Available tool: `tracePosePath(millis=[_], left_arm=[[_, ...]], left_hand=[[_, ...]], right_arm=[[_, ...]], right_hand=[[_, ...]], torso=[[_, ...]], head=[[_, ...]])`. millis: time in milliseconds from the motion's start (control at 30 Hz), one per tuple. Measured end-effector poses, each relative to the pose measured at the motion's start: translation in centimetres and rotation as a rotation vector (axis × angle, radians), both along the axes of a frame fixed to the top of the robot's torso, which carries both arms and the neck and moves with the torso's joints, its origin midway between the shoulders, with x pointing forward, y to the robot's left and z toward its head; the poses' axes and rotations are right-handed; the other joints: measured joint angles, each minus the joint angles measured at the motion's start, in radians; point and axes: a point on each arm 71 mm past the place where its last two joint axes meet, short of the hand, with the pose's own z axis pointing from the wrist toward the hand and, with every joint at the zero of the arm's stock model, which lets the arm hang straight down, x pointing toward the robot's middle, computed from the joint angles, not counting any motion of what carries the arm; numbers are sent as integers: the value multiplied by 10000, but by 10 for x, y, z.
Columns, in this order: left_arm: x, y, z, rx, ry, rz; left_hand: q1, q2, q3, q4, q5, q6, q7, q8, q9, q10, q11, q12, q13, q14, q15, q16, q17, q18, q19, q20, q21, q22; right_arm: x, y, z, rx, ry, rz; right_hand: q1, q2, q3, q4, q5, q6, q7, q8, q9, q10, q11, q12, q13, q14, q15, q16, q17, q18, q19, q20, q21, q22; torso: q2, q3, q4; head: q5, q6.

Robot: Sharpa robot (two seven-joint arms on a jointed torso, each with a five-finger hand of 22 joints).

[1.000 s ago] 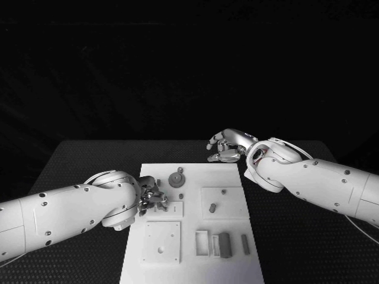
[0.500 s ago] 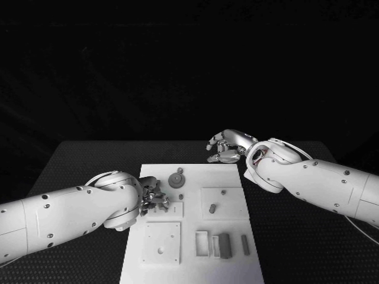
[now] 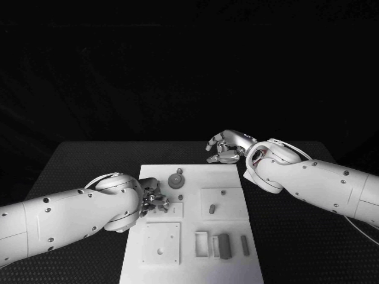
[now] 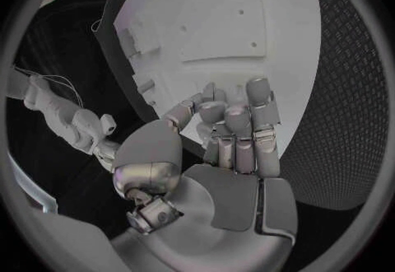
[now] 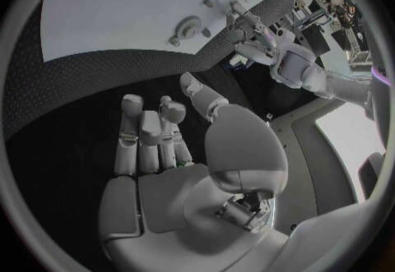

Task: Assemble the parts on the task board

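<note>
Since a second ago the left hand (image 3: 153, 199) has crept slightly toward the near end of the task board (image 3: 192, 260), fingers curled over its left edge, whether on a part I cannot tell; the right hand (image 3: 228, 147), unmoved, hovers beyond the board's far edge; its wrist view shows the fingers (image 5: 140, 137) half-curled, holding nothing.
</note>
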Motion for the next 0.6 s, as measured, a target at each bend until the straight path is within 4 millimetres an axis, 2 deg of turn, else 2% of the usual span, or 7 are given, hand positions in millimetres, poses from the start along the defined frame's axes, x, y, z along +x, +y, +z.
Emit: tracePosePath(millis=[600], left_arm=[[0,0,0,203,-216,-140]], left_hand=[[-99,-99,69,-13,-17,25,-25,-128,-142,2,-1,-1,-60,53,-40,117,-181,-1,15,16,-39,-2]], right_arm=[[0,0,0,-6,11,2]], right_hand=[[0,0,0,0,0,8,-9,0,0,0,0,0,0,0,0,0,0,-6,0,0,0,0]], torso=[[-1,-9,3]], head=[[-3,-12]])
